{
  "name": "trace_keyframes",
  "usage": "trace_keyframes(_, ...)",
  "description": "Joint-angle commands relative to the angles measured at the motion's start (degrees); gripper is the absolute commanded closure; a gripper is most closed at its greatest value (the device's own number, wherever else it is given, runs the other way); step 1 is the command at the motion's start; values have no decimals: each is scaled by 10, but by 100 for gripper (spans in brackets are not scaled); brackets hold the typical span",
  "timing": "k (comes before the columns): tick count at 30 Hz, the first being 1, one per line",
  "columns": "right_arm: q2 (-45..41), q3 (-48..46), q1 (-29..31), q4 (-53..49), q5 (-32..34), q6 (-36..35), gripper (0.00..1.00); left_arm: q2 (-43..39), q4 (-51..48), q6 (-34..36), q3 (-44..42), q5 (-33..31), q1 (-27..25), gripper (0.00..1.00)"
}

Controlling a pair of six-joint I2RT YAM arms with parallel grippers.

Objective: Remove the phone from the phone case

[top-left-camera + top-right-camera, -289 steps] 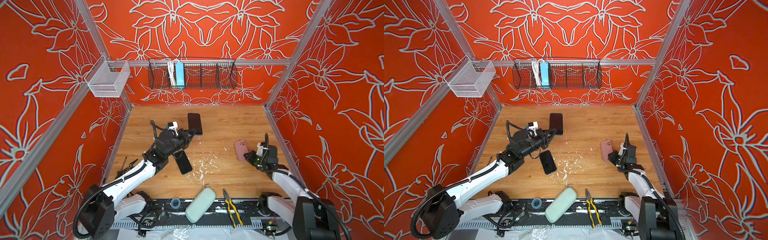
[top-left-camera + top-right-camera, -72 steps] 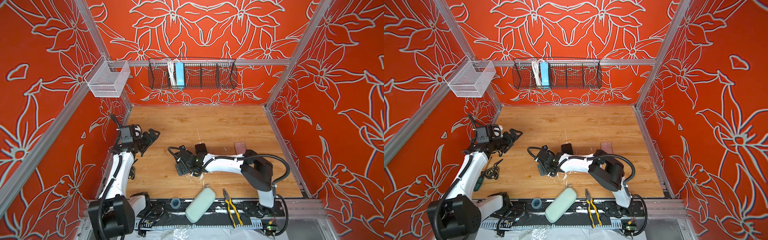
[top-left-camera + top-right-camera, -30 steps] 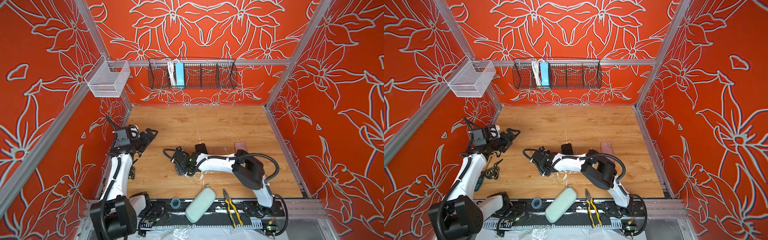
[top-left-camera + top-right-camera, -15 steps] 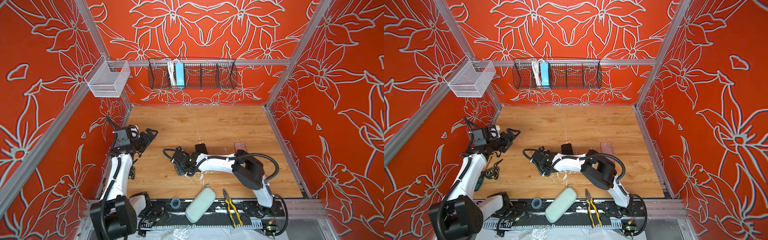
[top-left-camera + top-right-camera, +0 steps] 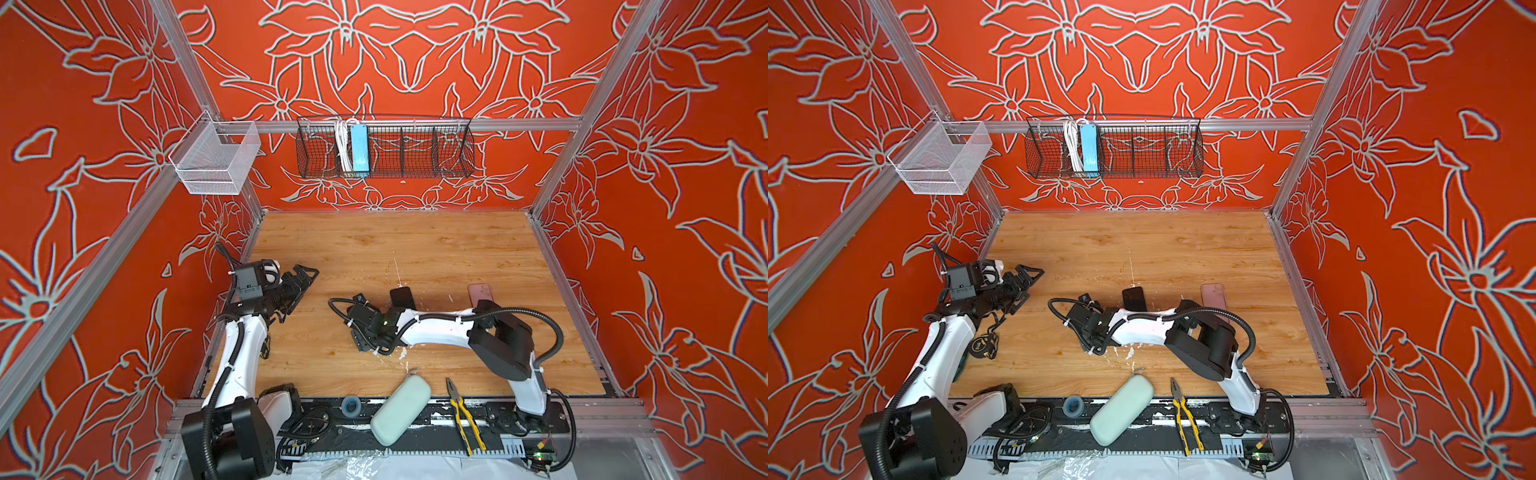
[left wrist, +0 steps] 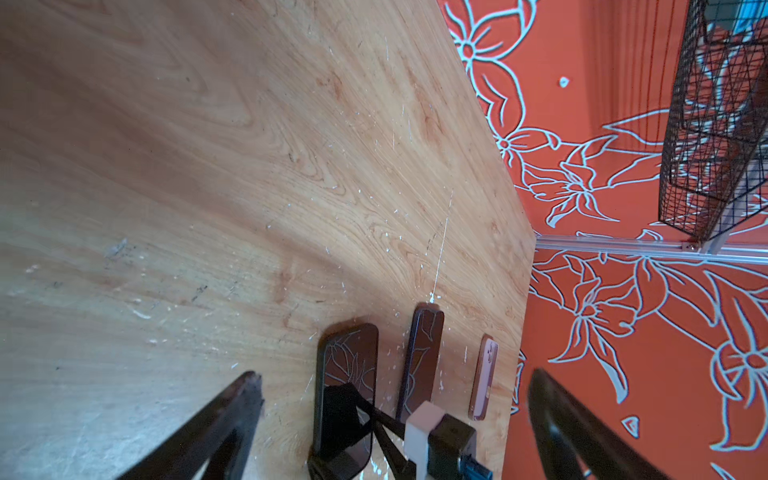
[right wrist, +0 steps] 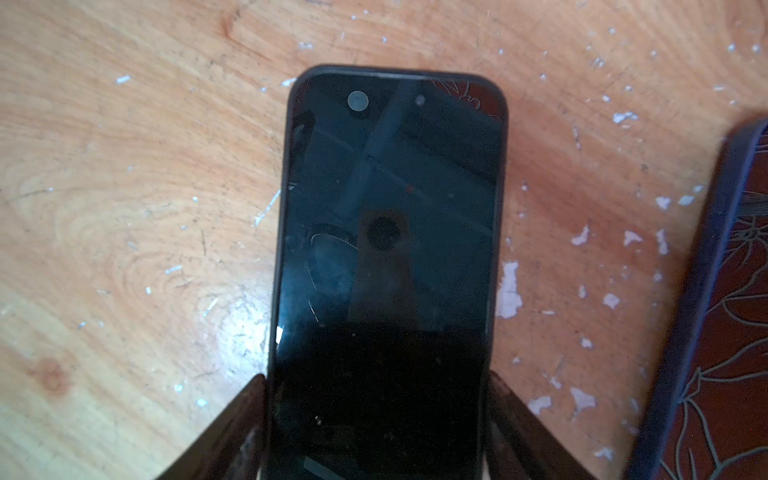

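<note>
Honestly, not much done yet: phone looks like it's still in its dark case, lying flat, lower middle in both top views. Right gripper reaches across low, jaws straddling its sides, can't tell if clamped. Farther up, left side, left gripper hovers wide open, empty.

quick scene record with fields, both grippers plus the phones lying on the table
left gripper: open, holding nothing, near the left edge of the table
right gripper: jaws either side of the black phone; contact unclear
black phone: flat on the wooden table, screen up
second dark phone: flat beside it, not touching
pink phone case: flat, further right, partly hidden by the right arm
</note>
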Motion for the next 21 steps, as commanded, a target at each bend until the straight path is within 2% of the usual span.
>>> trace_keyframes(1,-17,-21,-8,-28,-10,-15,35,-26,-16,-18,-17,22,2,3)
trace_keyframes(10,-54,-40,-30,-4,-25,-35,36,-89,-17,-44,-64,32,-4,3)
trace_keyframes(21,-68,-51,-38,11,-39,-41,38,-92,23,-75,-114,17,-69,3)
